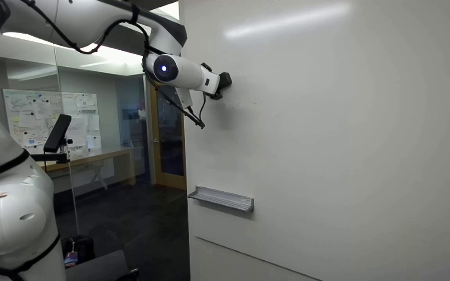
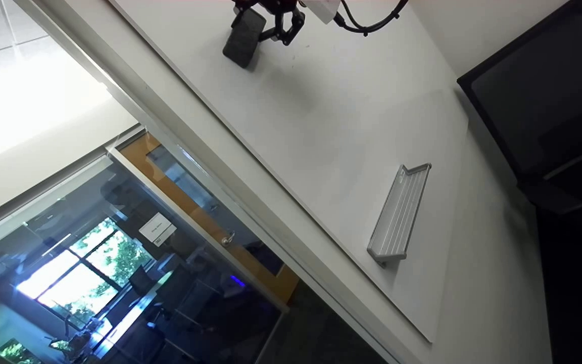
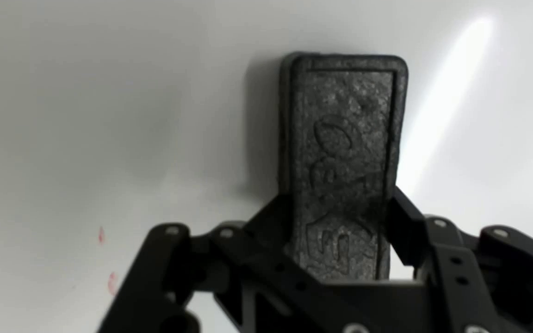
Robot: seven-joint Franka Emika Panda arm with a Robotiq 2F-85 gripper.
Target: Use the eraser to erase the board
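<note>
eraser [image 3: 347,152], one: black block, raised lettering on its back. held by its two long sides, the jaws narrowed to its width and clasping it toward its six-o'clock end in the wrist view; free end at twelve o'clock. the grip presumably serves to turn the lettered back outward and the wiping face, unseen, to the board [image 1: 346,156], with enough block standing proud to keep the jaws off. contact with the board: cannot tell. red marks [image 3: 112,283], two plain: on the board, at eight o'clock from the eraser in the wrist view and apart from it, so a shift that way is likely called for. tray [image 2: 394,217], one: grey, ribbed, fixed to the board between four and five o'clock from the eraser in an exterior view; probably sited there as its resting place.
</note>
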